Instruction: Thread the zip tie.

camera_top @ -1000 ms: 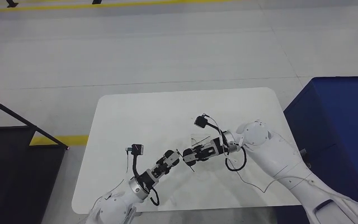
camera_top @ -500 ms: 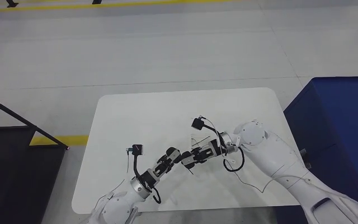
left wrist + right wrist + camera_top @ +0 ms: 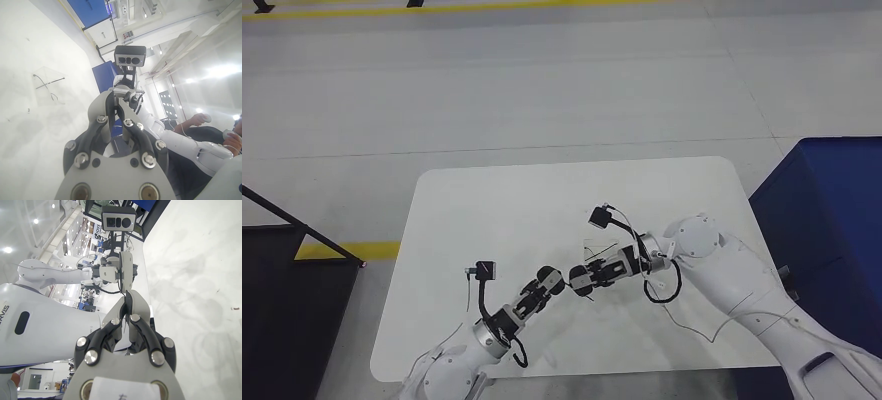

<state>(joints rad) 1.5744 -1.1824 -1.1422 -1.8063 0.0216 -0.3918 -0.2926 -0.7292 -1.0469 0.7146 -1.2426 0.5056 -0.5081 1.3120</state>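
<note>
Top view: the white table with rounded corners (image 3: pixel 492 200) fills the middle of the frame, and a blue cabinet (image 3: pixel 832 200) stands at the right edge. The two arms meet at lower centre. The left gripper (image 3: pixel 556 279) comes in from the lower left and the right gripper (image 3: pixel 578 281) from the right, tip to tip and just beside each other above the tabletop. Just above them in the frame, near the right arm's wrist, a clear plastic sheet (image 3: pixel 594 248) lies flat on the table.

Right wrist view: the right gripper (image 3: pixel 126 296) is clenched on a thin black zip tie (image 3: pixel 125 325). The strip runs along the narrow gap between the two fingers and out past their tips toward the other arm's gripper, which is close in front.

Left wrist view: the fingers of the left gripper (image 3: pixel 115 95) are pressed together at their tips, right in front of the other gripper's fingertips. Whether the tie's end sits between them cannot be told. On the table beyond, the clear plastic sheet (image 3: pixel 47 89) has spare black ties (image 3: pixel 45 84) lying crossed on it, well apart from both grippers.
</note>
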